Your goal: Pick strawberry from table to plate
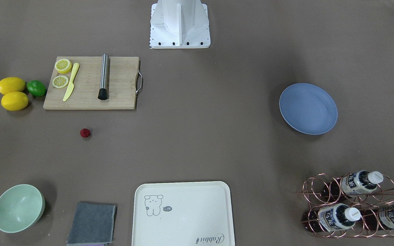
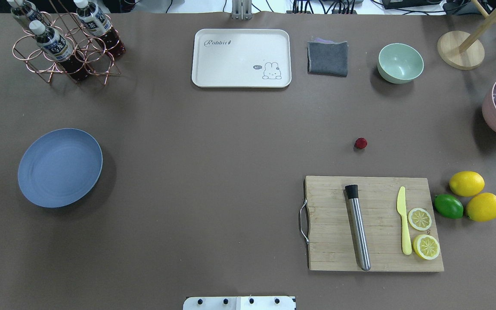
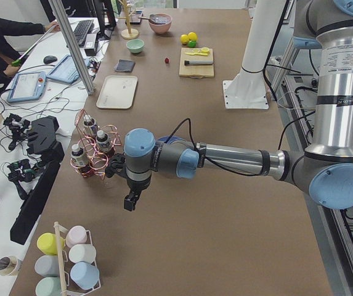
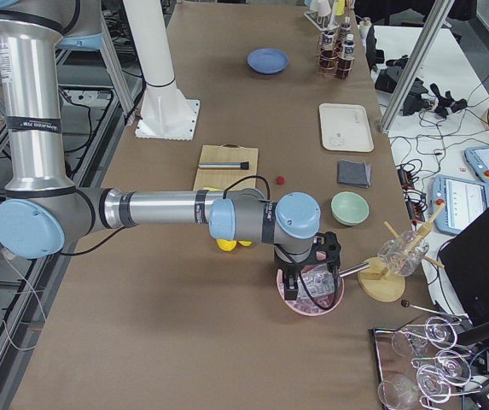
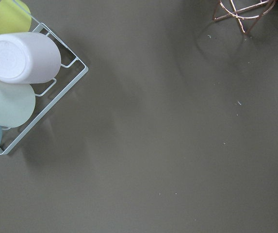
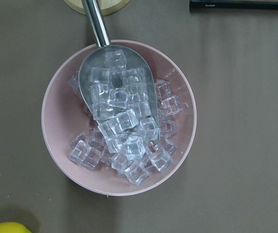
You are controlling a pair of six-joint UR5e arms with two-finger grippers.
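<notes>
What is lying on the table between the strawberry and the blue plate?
Nothing: in the overhead view, only bare table runs from the strawberry to the plate.

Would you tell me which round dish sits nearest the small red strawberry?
The mint-green bowl; the matte blue plate and pink ice bowl lie farther.

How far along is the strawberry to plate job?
Nothing done yet: the strawberry lies on the table near the cutting board, and the plate is empty. Neither arm is on it: the left gripper hangs by the bottle rack, the right gripper over the ice bowl. Reaching, grasping, carrying and placing remain.
</notes>
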